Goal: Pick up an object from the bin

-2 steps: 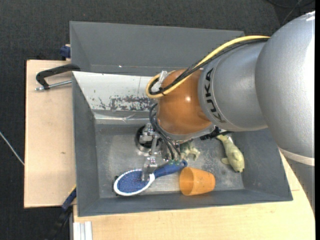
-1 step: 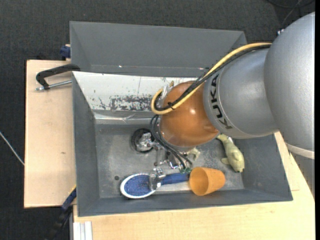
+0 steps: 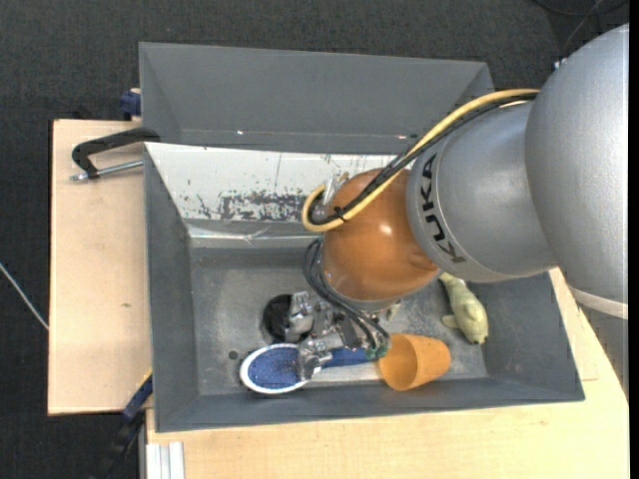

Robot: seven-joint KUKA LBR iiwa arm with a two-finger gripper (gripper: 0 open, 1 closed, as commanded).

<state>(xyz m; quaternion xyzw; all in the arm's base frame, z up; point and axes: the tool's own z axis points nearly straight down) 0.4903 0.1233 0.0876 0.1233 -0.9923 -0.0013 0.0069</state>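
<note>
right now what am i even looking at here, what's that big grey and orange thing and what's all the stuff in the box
One camera looks down, a little from the side, into a grey metal bin. The big grey shape coming in from the right is a robot arm. The shiny orange dome and the yellow cable are parts of it, not loose things. At its tip are the jaws, the part that picks things up. They sit low in the bin, near the front.

On the bin floor lie a few small things. A blue oval thing with a white rim is right by the jaws, and a black round thing is just behind it. To the right are an orange cup on its side and a pale yellow toy. I cannot make out anything held.
</note>
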